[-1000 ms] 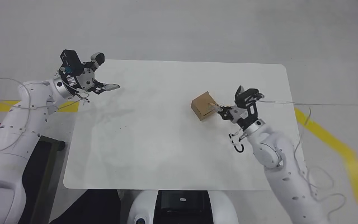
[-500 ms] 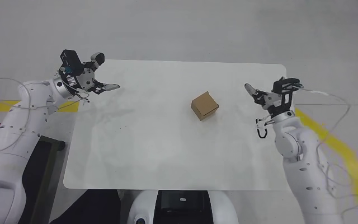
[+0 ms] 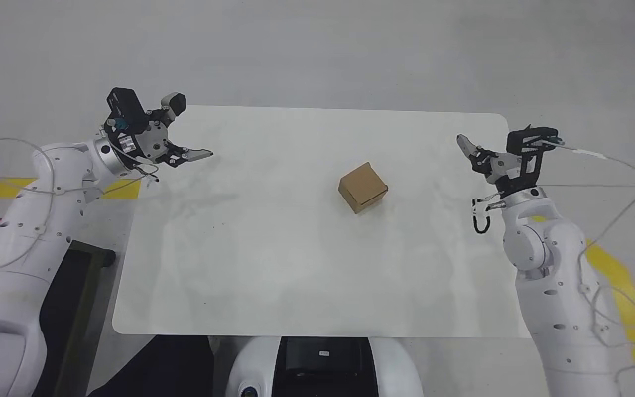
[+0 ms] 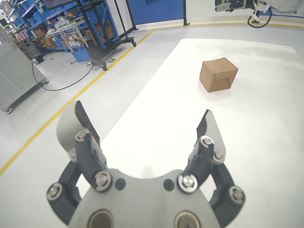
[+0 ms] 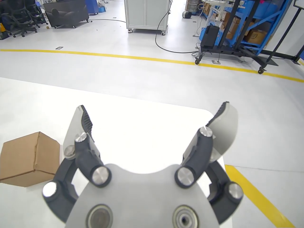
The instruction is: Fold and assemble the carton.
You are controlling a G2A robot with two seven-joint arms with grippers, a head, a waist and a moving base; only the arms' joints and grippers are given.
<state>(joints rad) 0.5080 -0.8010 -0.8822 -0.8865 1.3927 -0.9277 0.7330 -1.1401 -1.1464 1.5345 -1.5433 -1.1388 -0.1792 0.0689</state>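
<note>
A single carton (image 3: 362,187) stands closed on the white table (image 3: 298,278), resting on one face with its sides turned at a slant to the table's edges. Nothing of its inside is shown, since every visible face is shut. In the left wrist view a stepped seam is seen on one side of the carton (image 4: 218,75), where a flap is folded over (it appears to lie flush, though this cannot be confirmed from that angle). In the right wrist view a straight seam is seen running down the carton (image 5: 29,159).

Bare table top is left on every side of the carton. The far edge is the nearest edge to the carton, and a wider stretch of open surface lies between the carton and the near edge.

The left gripper (image 3: 186,129) is held well apart from the carton on its left, at the table's far left corner. Its fingers (image 4: 80,119) are spread wide with nothing between them. The right gripper (image 3: 474,154) is held well apart from the carton on its right, near the table's far right corner. In the right wrist view this gripper (image 5: 154,105) is likewise seen spread and holding nothing.

Counted: one carton, one table, two grippers, two fingers on each.
</note>
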